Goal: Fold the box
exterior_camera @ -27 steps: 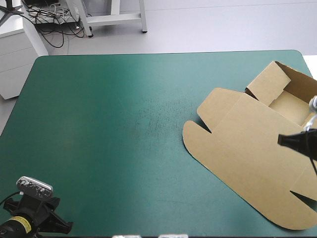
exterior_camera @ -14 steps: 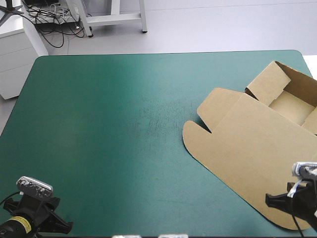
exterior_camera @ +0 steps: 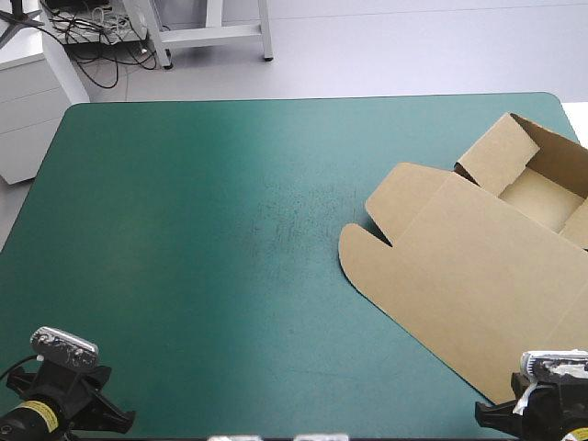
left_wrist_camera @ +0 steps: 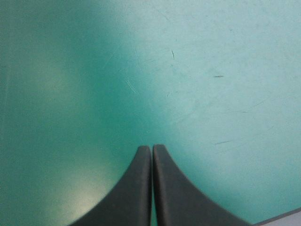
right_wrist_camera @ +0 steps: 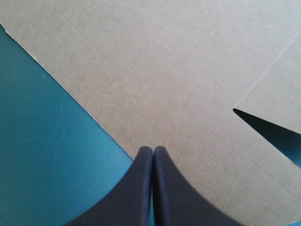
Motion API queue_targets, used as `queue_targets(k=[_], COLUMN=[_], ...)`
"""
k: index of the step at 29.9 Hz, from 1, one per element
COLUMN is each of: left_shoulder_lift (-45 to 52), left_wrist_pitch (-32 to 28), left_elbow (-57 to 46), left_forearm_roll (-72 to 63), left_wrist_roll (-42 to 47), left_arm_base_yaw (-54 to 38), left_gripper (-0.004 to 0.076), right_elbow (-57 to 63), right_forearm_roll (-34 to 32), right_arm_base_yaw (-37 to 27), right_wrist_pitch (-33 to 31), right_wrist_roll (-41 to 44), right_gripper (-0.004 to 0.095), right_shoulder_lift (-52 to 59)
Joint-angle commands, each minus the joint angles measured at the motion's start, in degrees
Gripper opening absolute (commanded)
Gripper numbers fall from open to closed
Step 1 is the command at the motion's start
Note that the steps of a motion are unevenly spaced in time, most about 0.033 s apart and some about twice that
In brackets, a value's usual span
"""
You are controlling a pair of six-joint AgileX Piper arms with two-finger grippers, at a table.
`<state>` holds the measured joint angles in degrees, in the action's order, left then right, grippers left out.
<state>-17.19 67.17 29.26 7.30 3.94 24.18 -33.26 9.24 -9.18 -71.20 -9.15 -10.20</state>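
Note:
The brown box lies on the right side of the teal-green cover. It is an open tray with raised walls toward the far right corner, and its lid lies flat toward the near edge. My right gripper is shut and empty at the near right corner. Its tips sit just over the lid's near edge, with a cut notch beside them. My left gripper is shut over bare cover at the near left corner, far from the box.
The table's near edge runs close beside my left gripper. The box's right side runs past the table's right edge in the high view.
My right arm has drawn back from above the tray at the right edge to the near right corner. The box and the left arm have not moved.

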Motion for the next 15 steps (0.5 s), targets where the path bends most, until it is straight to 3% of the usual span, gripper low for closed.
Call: queue_targets(k=[1,15], left_shoulder_lift=[-0.68,-0.68], left_wrist_pitch=[-2.73,-2.73], left_elbow=[1.55,1.55], left_forearm_roll=[0.24,0.24], left_wrist_roll=[0.58,0.58], left_arm_base_yaw=[-0.03,-0.03], left_gripper=[-0.0010,-0.0010], right_elbow=[-1.15,-1.15], right_forearm_roll=[0.90,1.52], right_arm_base_yaw=[0.22,0.22], right_wrist_pitch=[3.49,3.65], right_wrist_roll=[-1.26,-1.26], right_gripper=[-0.0015,-0.0015], right_shoulder_lift=[-0.65,-0.65])
